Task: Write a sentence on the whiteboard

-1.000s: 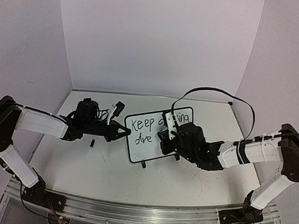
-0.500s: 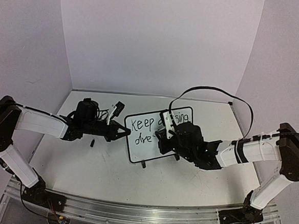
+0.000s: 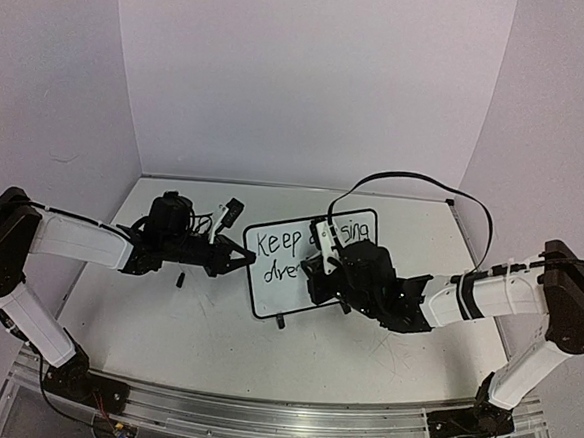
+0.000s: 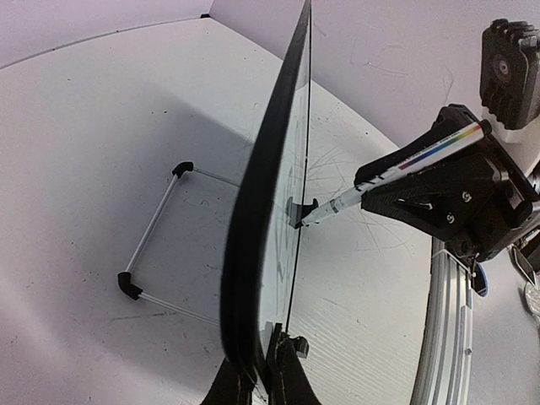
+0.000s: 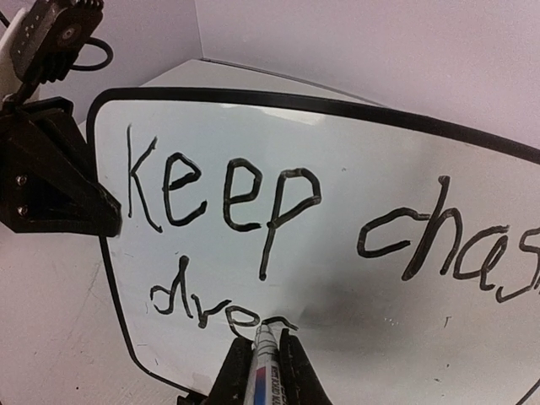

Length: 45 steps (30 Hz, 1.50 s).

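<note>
- Top view: the whiteboard (image 3: pixel 267 295) stands near the middle of the bench (image 3: pixel 183 342), its face toward the arms. The left pincer (image 3: pixel 241 256) is clamped on its nine o'clock edge. The right pincer (image 3: pixel 313 271) covers the board's centre, so the sentence (image 3: pixel 275 244) shows only "Keep", a few letters at two o'clock and the start of a second line. What this pincer holds is hidden here.
- Left wrist view: the board appears edge-on, its frame pinched between the fingers at six o'clock. The marker (image 4: pixel 405 164), gripped tight in the right pincer, comes in from three o'clock and its tip touches the writing face low down. No lettering is readable at this angle. A wire stand (image 4: pixel 152 253) lies behind the board; I cannot tell whether it is attached.
- Right wrist view: "keep chas" is cut off at three o'clock. Below it "dre" is written, and the tip sits at six o'clock on the next letter.
- To do this step well, I judge it needs light, even pressure so the board does not rock, strokes level with "dre", and room left for the closing full stop.
</note>
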Each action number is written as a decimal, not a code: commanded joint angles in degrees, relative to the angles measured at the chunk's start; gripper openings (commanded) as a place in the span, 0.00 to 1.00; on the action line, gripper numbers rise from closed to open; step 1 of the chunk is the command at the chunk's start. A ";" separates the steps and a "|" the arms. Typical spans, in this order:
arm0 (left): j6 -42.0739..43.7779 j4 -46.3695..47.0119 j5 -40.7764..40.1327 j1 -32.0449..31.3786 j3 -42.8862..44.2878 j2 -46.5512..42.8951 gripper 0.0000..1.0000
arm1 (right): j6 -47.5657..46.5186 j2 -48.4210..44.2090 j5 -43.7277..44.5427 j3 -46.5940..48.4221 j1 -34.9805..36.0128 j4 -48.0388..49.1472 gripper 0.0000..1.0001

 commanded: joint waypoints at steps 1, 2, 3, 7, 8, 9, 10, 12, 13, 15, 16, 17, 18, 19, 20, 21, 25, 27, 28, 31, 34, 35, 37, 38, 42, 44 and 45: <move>4.56 -2.49 -8.66 1.10 1.37 -0.49 0.00 | 0.98 0.98 1.42 0.03 0.07 -1.24 0.00; 4.56 -2.51 -8.66 1.10 1.40 -0.45 0.00 | 0.99 0.91 1.63 -0.10 0.07 -1.40 0.00; 4.56 -2.57 -8.63 1.11 1.41 -0.43 0.00 | 0.99 0.88 1.88 -0.17 0.11 -1.55 0.00; 4.64 -2.58 -8.71 1.09 1.43 -0.43 0.00 | 0.90 0.72 2.49 -0.37 0.07 -1.87 0.00; 4.64 -2.62 -8.69 1.10 1.45 -0.41 0.00 | 0.85 0.67 2.70 -0.37 0.05 -1.90 0.00; 4.63 -2.65 -8.67 1.10 1.48 -0.40 0.00 | 0.81 0.64 2.93 -0.37 0.05 -1.92 0.00; 4.58 -2.67 -8.66 1.10 1.49 -0.40 0.00 | 0.72 0.63 3.12 -0.35 0.04 -1.96 0.00; 4.56 -2.67 -8.67 1.11 1.46 -0.42 0.00 | 0.54 0.62 3.56 -0.18 0.04 -2.09 0.00; 4.56 -2.67 -8.66 1.15 1.44 -0.40 0.00 | 0.44 0.55 3.69 -0.10 0.07 -2.18 0.00; 4.59 -2.73 -8.68 1.10 1.41 -0.41 0.00 | 0.27 0.55 3.82 0.04 0.04 -2.38 0.00; 4.63 -2.76 -8.72 1.10 1.38 -0.45 0.00 | 0.23 0.59 3.84 0.16 0.04 -2.58 0.00; 4.64 -2.76 -8.74 1.09 1.38 -0.45 0.00 | 0.21 0.61 3.84 0.26 0.04 -2.78 0.00; 4.64 -2.76 -8.79 1.10 1.41 -0.40 0.00 | 0.17 0.65 3.83 0.32 0.05 -2.87 0.00; 4.64 -2.76 -8.85 1.14 1.38 -0.37 0.00 | 0.09 0.72 3.87 0.33 0.07 -2.87 0.00; 4.64 -2.76 -8.80 1.13 1.36 -0.36 0.00 | -0.04 0.83 3.95 0.44 0.07 -2.98 0.00; 4.64 -2.76 -8.76 1.13 1.38 -0.31 0.00 | -0.13 0.95 3.98 0.57 0.07 -3.12 0.00; 4.64 -2.76 -8.71 1.09 1.29 -0.42 0.00 | -0.20 0.84 5.54 0.51 0.06 -3.17 0.00; 4.68 -2.73 -8.82 1.06 1.19 -0.54 0.00 | -0.43 0.29 7.14 0.43 0.08 -2.58 0.00; 4.72 -2.76 -8.86 1.09 1.20 -0.55 0.00 | -0.69 -0.05 7.70 0.42 0.08 -2.08 0.00; 4.69 -2.81 -8.88 1.09 1.20 -0.47 0.00 | -1.38 -0.62 8.60 0.66 0.05 -0.15 0.00; 4.64 -2.85 -8.72 1.07 1.27 -0.40 0.00 | -1.84 -0.71 8.73 1.32 0.03 1.12 0.00; 4.64 -2.85 -8.72 1.11 1.28 -0.46 0.00 | -1.92 -0.74 8.74 1.36 0.03 1.44 0.00; 4.64 -2.85 -8.71 1.08 1.29 -0.53 0.00 | -2.07 -0.78 8.92 1.44 0.03 2.03 0.00; 4.64 -2.85 -8.71 1.08 1.25 -0.57 0.00 | -2.08 -0.83 9.11 1.45 -0.02 2.20 0.00; 4.70 -2.84 -8.82 1.12 1.10 -0.62 0.00 | -2.08 -1.08 9.13 1.34 -0.15 2.81 0.00; 4.73 -2.84 -8.81 1.09 1.12 -0.55 0.00 | -2.06 -1.14 9.10 1.31 -0.22 2.93 0.00; 4.73 -2.84 -8.82 1.10 1.13 -0.53 0.00 | -2.03 -1.14 9.15 1.32 -0.24 2.98 0.00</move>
